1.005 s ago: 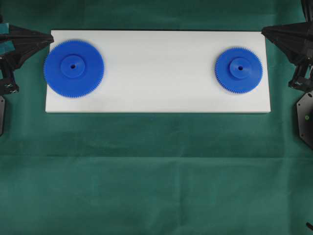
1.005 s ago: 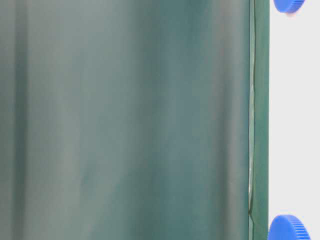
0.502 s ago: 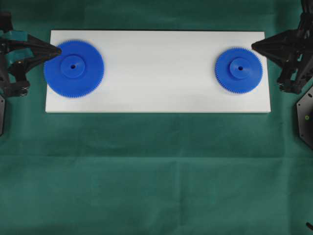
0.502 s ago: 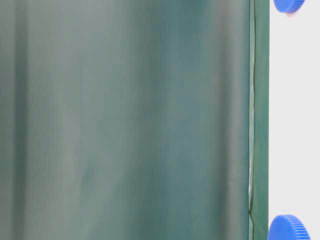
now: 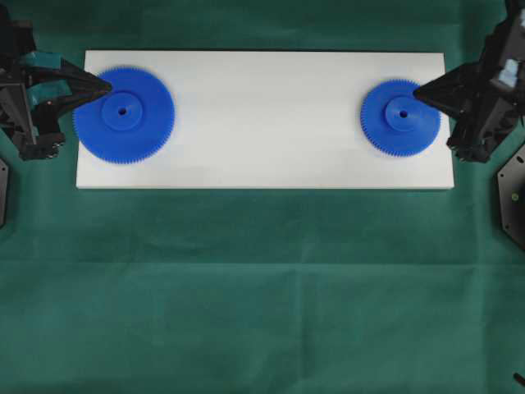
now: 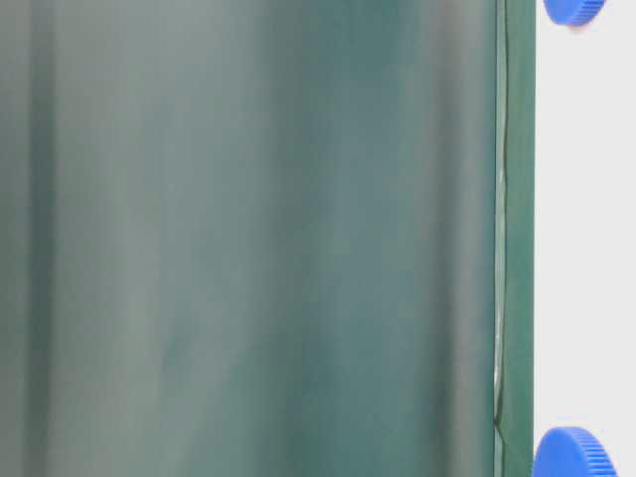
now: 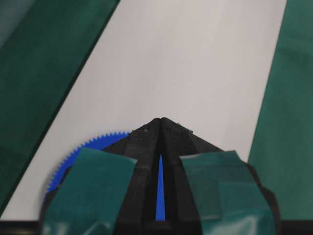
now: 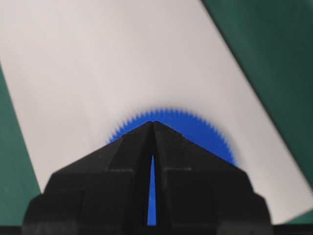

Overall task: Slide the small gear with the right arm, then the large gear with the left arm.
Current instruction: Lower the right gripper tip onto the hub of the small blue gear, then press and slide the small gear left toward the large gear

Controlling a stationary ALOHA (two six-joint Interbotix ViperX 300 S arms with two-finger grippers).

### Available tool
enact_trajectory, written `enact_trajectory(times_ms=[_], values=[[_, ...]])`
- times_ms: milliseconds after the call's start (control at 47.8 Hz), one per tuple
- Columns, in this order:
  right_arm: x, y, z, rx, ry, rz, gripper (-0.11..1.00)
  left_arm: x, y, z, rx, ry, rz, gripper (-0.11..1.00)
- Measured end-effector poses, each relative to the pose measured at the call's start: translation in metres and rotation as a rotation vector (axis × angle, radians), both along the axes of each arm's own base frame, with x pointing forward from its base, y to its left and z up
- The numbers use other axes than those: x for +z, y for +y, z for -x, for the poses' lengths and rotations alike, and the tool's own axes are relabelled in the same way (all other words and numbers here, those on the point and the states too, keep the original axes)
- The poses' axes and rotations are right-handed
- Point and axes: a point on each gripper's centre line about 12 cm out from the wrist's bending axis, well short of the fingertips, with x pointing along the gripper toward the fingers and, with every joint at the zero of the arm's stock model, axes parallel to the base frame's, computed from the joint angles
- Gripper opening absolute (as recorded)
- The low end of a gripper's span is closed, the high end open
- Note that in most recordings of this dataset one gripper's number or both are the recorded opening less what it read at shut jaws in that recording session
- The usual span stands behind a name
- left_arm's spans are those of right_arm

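Small gear (image 5: 400,116) lies under the closed, empty right end effector (image 5: 418,93), which has advanced over its rim; pushing can begin. Left end effector (image 5: 107,83), closed, reaches large gear (image 5: 124,115).

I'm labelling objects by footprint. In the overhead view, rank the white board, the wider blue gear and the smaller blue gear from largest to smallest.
1. The flat white rectangular board, by far the largest.
2. The wider bright blue plastic toothed gear at its left end.
3. The smaller bright blue plastic toothed gear at its right end.
All lie flat at one height, so the ranking is safe.
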Motion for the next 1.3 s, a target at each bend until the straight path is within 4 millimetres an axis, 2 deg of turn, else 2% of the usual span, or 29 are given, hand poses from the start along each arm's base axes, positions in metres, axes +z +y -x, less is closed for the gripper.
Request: enact_trajectory(times_ms=[251, 712, 1298], values=[[-0.034, -0.008, -0.005, -0.047, 0.106, -0.077, 0.5, 0.0, 0.0, 0.0, 0.002, -0.009, -0.002, 0.0], [-0.068, -0.019, -0.013, -0.076, 0.186, -0.118, 0.5, -0.005, 0.0, 0.002, 0.002, 0.001, 0.0, 0.0], [-0.074, -0.019, -0.013, -0.077, 0.206, -0.13, 0.5, -0.006, 0.0, 0.002, 0.004, -0.002, 0.005, 0.0]])
